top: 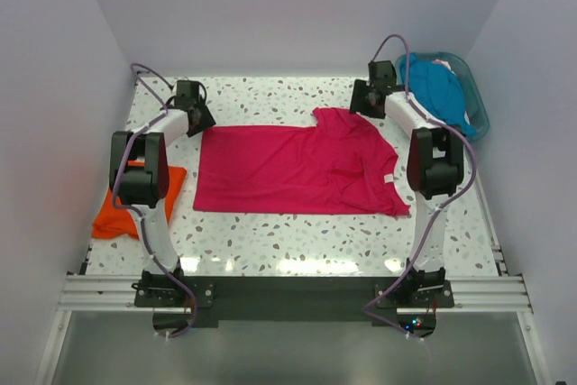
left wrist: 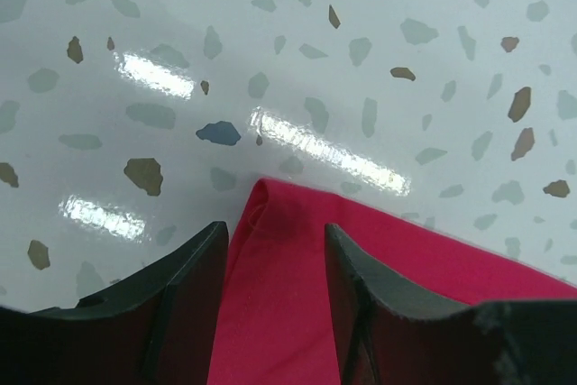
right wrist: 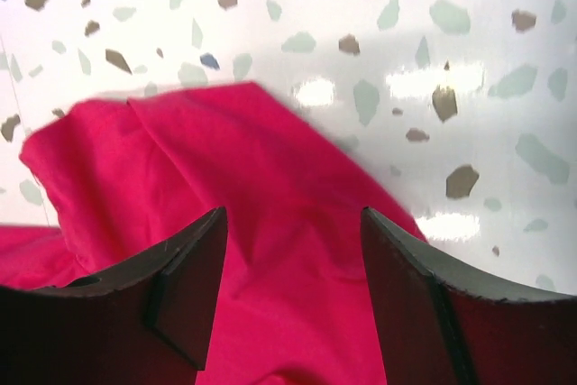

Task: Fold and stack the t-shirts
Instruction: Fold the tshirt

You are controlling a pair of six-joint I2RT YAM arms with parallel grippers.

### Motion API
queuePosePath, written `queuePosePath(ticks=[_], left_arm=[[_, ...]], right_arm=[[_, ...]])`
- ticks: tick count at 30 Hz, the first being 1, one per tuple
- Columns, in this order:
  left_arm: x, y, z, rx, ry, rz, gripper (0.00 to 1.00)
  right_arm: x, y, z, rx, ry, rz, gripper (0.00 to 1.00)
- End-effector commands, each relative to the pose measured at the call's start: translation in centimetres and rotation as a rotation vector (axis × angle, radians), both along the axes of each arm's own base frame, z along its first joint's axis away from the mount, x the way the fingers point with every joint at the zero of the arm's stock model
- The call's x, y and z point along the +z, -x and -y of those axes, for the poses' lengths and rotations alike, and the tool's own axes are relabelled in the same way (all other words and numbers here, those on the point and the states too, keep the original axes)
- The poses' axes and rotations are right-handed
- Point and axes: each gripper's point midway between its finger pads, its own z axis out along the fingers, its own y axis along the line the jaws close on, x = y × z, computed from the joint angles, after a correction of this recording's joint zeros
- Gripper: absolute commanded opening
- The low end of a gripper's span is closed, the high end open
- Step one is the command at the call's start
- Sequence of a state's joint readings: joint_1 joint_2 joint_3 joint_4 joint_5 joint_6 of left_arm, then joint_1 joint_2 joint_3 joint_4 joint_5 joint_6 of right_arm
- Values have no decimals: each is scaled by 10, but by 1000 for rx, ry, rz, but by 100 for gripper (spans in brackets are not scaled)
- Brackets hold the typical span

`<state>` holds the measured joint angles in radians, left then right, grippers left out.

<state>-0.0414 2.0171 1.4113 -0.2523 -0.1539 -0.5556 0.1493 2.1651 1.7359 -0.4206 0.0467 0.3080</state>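
Lying on the speckled table, the hot-pink cotton t-shirt is straddled at its far corners by the left end effector and right end effector, both parted.

Spread t-shirt centred on the table; bunched t-shirt at its left edge; basket holding third t-shirt back right.

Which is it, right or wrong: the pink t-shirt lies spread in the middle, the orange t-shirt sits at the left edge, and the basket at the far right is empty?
Wrong in one respect: the basket is not empty; it holds a teal blue t-shirt, as the top external view shows. The pink t-shirt and orange t-shirt are as you said.
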Motion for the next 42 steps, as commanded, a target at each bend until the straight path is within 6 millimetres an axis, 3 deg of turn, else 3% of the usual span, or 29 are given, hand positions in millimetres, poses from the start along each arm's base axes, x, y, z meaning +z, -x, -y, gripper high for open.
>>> queuePosePath(ticks=[1,8,14,23,27,28,32,35,42], left_arm=[[4,-18,-1,-15,-35,25,52],[-20,-20,-1,-20,-42,-22,47],[-33,-14,-4,-14,-49,-51,28],[-36,-11,-5,-14,-50,-61,8],[-33,-11,-5,-15,-54,-58,2],[-32,-12,-5,-13,-57,-53,1],[-28,-12,-8,-3,-65,-48,0],[-26,-11,-10,7,-70,-48,0],[-22,-8,-19,29,-72,-41,0]], right_arm=[[43,-34,1,19,51,128,64],[27,-50,-3,52,83,122,64],[8,-53,-16,108,73,94,64],[-20,-52,-30,144,116,50,63],[-24,-52,-22,109,148,42,45],[-25,-50,-19,96,154,40,33],[-16,-50,-6,41,185,64,10],[-9,-51,2,7,170,78,1],[-8,-49,19,-53,127,82,0]])
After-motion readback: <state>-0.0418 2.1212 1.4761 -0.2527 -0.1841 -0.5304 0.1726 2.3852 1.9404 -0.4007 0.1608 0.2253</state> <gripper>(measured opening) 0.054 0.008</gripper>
